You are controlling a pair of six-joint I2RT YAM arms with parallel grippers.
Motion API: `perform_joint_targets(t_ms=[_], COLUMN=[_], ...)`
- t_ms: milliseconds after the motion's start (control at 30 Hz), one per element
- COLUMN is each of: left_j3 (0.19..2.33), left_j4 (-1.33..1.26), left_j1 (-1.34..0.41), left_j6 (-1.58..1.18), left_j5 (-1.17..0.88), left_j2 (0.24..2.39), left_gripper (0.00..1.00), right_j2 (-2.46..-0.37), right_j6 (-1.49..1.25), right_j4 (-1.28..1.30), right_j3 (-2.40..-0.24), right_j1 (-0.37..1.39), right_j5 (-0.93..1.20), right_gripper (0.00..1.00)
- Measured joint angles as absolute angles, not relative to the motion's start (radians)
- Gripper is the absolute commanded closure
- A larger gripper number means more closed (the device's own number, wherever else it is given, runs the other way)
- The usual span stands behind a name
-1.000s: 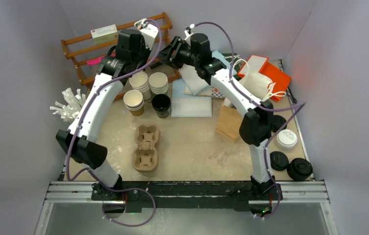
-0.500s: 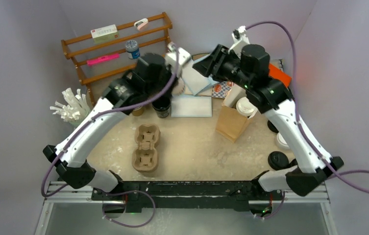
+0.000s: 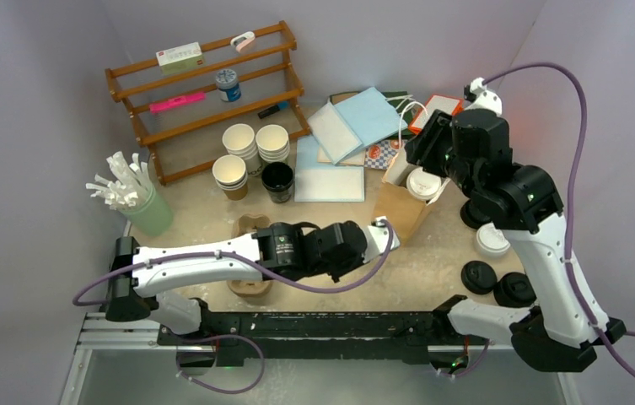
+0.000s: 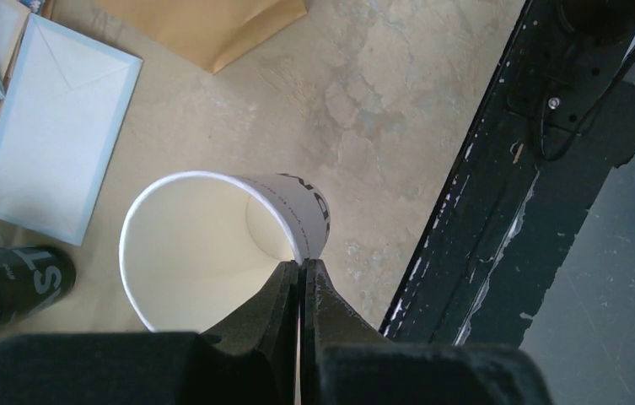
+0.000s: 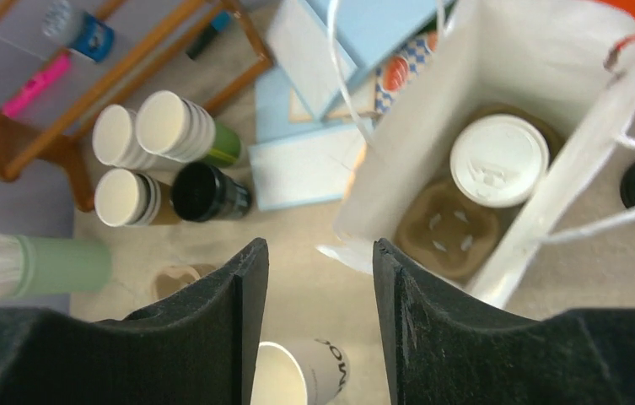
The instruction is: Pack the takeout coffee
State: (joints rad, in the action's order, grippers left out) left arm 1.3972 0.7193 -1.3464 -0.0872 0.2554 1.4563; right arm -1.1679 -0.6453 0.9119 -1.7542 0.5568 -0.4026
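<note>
Near the front edge of the surface, an unlidded paper cup is gripped by its rim, the cup wall being clamped between the left jaws, which are closed tightly on it. Higher up, by the open mouth of the paper bag, the right jaws are held roughly half apart and nothing is grasped by them. Inside the bag, a lidded cup is seated in a pulp tray.
</note>
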Motion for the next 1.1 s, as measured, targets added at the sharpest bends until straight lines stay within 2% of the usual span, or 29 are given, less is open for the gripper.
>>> perform_joint_targets(t_ms=[233,500,667,767,933,1100], left_j3=[1.307,1.306,1.311,1.311,1.311,1.311], left_j4=[0.633,0.616,0.572,0.537,0.498,0.478], left_j1=[-1.421,-1.427,-1.428,-1.427,-1.423,-1.399], left_j6=[-0.087,-0.090,-0.086,-0.080,-0.056,-0.042], left_j5=[0.324,0.437,0.490,0.520,0.546,0.546], left_j2=[1.513,1.687,1.710,1.727,1.749,1.750], left_gripper=[1.00,1.00,1.00,1.00,1.00,1.00], right_j2=[-1.010,-0.856,-0.809,-0.810,-0.873,-0.925], right_j6=[-0.712,-0.839,-0.933,-0.968,-0.994,-0.987], right_j4=[1.031,1.132,1.185,1.192,1.192,1.139], right_j3=[-1.612,-1.475,-1.337,-1.268,-1.212,-1.228], right_j1=[0.556,0.556,0.556,0.556,0.556,0.556], right_j5=[-0.404,-0.400,-0.403,-0.410,-0.430,-0.443], right_gripper=[0.48,0.48,0.47,0.44,0.27,0.28])
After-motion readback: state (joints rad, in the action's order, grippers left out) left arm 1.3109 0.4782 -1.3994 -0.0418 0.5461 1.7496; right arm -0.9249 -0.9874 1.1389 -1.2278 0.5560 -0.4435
